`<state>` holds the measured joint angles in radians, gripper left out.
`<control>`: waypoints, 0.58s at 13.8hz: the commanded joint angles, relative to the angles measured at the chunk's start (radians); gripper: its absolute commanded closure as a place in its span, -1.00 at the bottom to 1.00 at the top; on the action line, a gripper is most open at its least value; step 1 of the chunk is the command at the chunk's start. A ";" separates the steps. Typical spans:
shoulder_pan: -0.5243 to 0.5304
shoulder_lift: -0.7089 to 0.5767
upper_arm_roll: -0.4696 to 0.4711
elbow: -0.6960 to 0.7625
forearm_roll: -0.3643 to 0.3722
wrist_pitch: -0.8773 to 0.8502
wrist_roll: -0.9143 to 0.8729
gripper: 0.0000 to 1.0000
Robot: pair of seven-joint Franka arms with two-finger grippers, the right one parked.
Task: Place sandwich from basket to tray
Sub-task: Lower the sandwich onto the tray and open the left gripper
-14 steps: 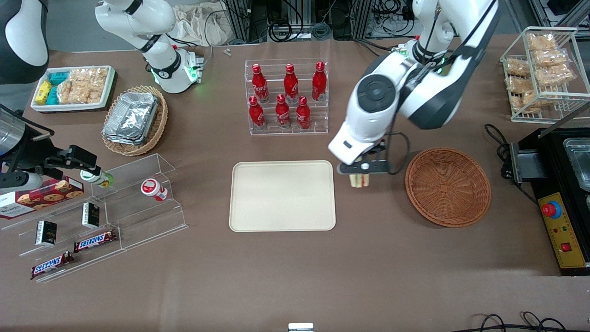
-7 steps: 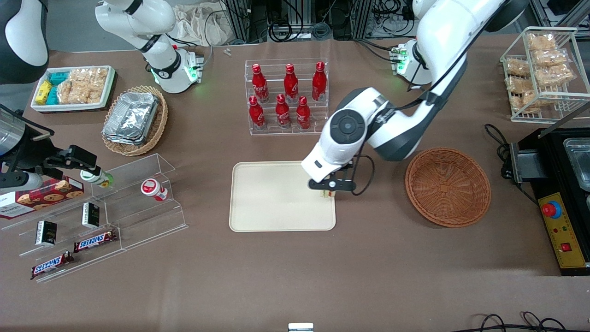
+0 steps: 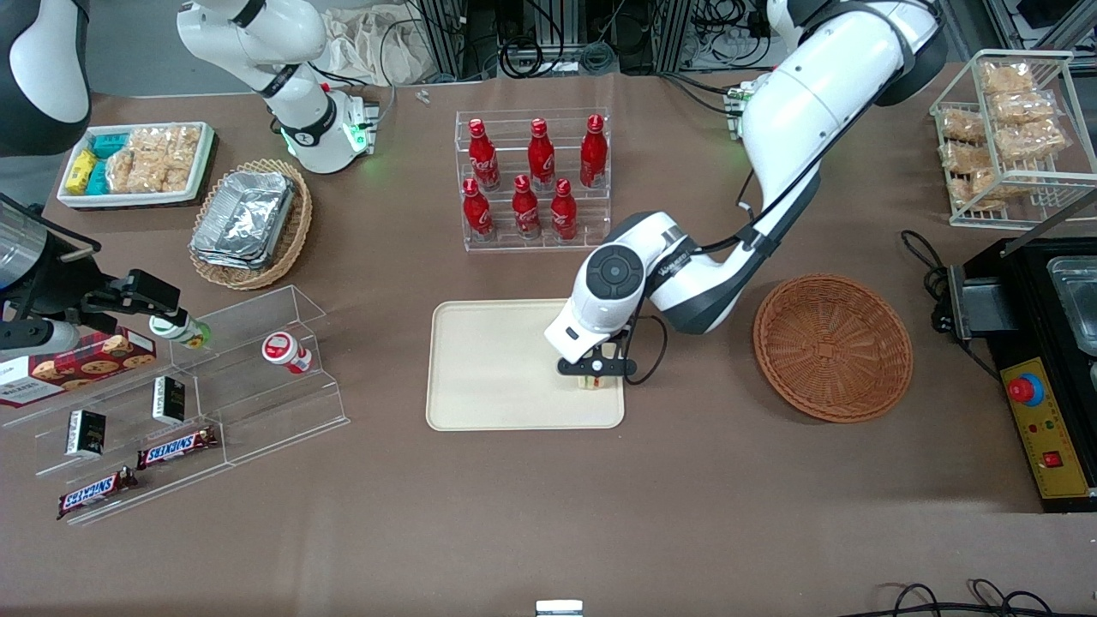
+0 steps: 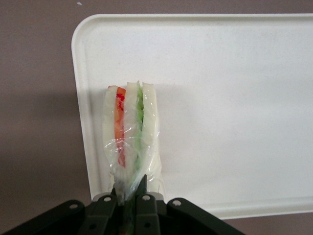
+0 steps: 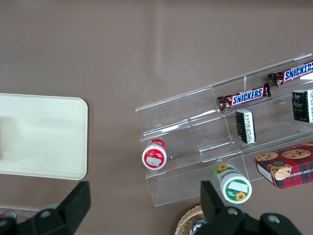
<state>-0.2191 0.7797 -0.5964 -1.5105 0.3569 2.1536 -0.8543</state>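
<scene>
Nearest the front camera, toward the parked arm's end of the worktop (image 3: 531, 523), a stepped clear acrylic rack (image 3: 197, 403) holds two Snickers bars (image 3: 176, 446), small dark boxes, a red-capped pot (image 3: 285, 351) and a green-capped pot (image 3: 180, 330), with a box of cookies (image 3: 77, 364) at its end.

Farther in, the flat cream tray (image 3: 497, 368), rectangular with rounded corners and a low rim, lies at the middle of the worktop. The gripper (image 3: 596, 368) hangs low over the tray's end nearest the working arm, its black fingers (image 4: 146, 203) pinched together on the sandwich (image 4: 131, 137). The sandwich is a film-wrapped wedge of white bread with a red-orange layer and a green layer; in the wrist view it stands on edge over the tray's surface, close to a rounded corner. Whether it touches the tray I cannot tell.

Beside the tray, toward the working arm's end, the round reddish-brown woven basket (image 3: 833, 347) sits empty.

Farther still, a clear tiered stand holds six red bottles (image 3: 531, 176). Toward the parked arm's end, a lighter wicker basket (image 3: 291, 236) carries stacked foil containers (image 3: 242, 218), and a white tray (image 3: 137, 199) holds packaged snacks. At the working arm's end, a white wire rack (image 3: 1011, 137) holds bagged snacks.
</scene>
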 commanded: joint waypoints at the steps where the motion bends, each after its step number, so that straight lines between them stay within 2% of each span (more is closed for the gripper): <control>1: -0.011 0.016 0.010 0.030 0.039 0.003 -0.032 0.68; 2: -0.011 0.015 0.010 0.030 0.039 -0.001 -0.043 -0.18; 3: -0.009 0.013 0.010 0.029 0.039 -0.008 -0.046 -0.91; 4: -0.005 0.006 0.010 0.029 0.039 -0.021 -0.049 -0.98; 8: 0.021 -0.115 0.004 0.024 0.025 -0.239 -0.005 -0.98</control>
<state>-0.2072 0.7566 -0.5889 -1.4717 0.3712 2.0179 -0.8706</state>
